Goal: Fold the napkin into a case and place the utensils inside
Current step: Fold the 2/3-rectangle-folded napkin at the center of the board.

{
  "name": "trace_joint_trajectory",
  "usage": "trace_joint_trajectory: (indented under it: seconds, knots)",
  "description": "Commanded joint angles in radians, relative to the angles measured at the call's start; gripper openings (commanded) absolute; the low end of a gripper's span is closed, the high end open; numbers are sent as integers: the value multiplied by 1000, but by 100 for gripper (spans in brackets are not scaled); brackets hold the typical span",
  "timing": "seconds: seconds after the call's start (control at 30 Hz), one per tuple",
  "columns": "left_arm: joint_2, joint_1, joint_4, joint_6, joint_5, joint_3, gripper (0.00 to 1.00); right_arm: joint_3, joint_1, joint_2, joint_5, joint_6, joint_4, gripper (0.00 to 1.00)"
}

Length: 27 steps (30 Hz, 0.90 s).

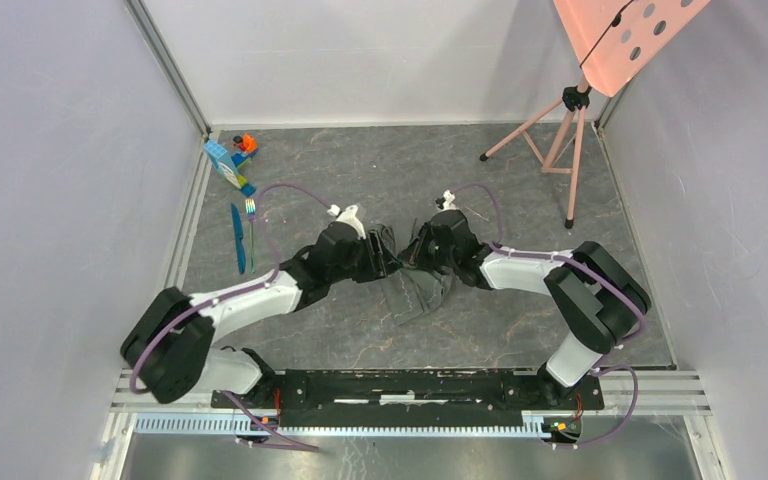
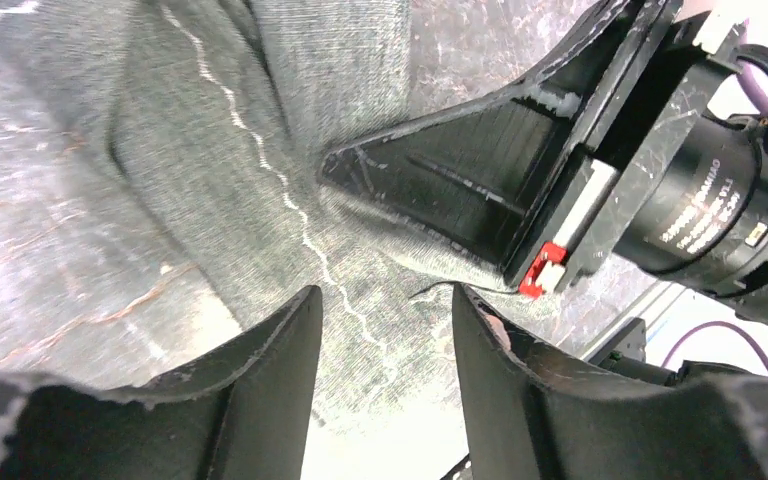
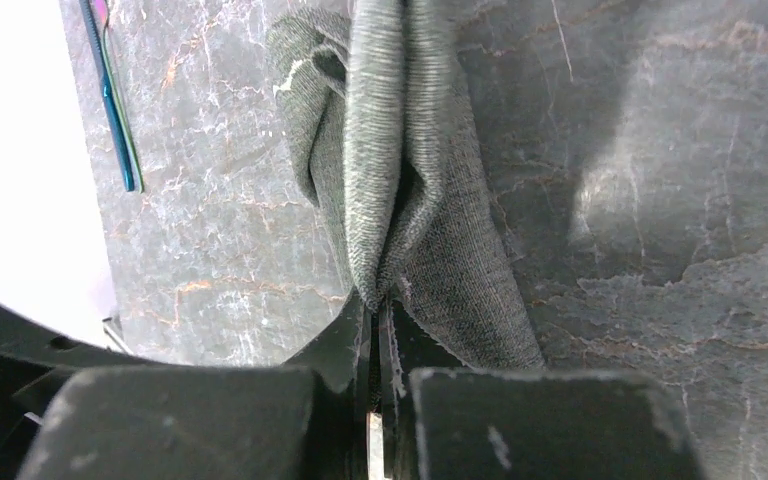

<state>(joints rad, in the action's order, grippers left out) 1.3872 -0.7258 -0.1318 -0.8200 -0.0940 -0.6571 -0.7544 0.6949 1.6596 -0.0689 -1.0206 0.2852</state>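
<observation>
While right gripper (image 3: pixel 375 322) pinches the bunched napkin (image 3: pixel 400 150), left gripper (image 2: pixel 385 335), jaws spread, should regrip its stitched edge, pull toward 9 o'clock.

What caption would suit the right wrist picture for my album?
Right gripper pinching a bunched fold of the grey napkin, utensils lying apart on the table.

The overhead view is lit evenly and softly; faint shadows are cast on the worktop (image 1: pixel 360 170). In the left wrist view the lower right is blown out white and the left hand (image 2: pixel 385 300) is rendered soft. In the right wrist view the left edge is overexposed, glare is seen upper right, and the napkin (image 3: pixel 390 150) weave is sharp.
</observation>
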Motion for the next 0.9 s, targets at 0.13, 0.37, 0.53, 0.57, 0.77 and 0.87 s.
trace_joint_trajectory:
  seconds: [0.13,0.37,0.53,0.57,0.77,0.87]
  knots:
    - [-44,70,24,4,70,113,60,-163,50,-4,153,214,-211,0]
    - [104,72,-101,-20,42,112,40,-293,115,58,314,318,-389,0]
    - [223,71,-220,-60,-5,109,23,-398,167,100,446,404,-500,1]
    - [247,70,-265,-78,-24,115,21,-416,178,109,461,418,-517,0]
    - [315,59,-440,-172,-76,129,15,-479,226,155,580,496,-580,0]
    - [251,61,-449,-176,-26,190,19,-494,242,175,605,539,-592,1]
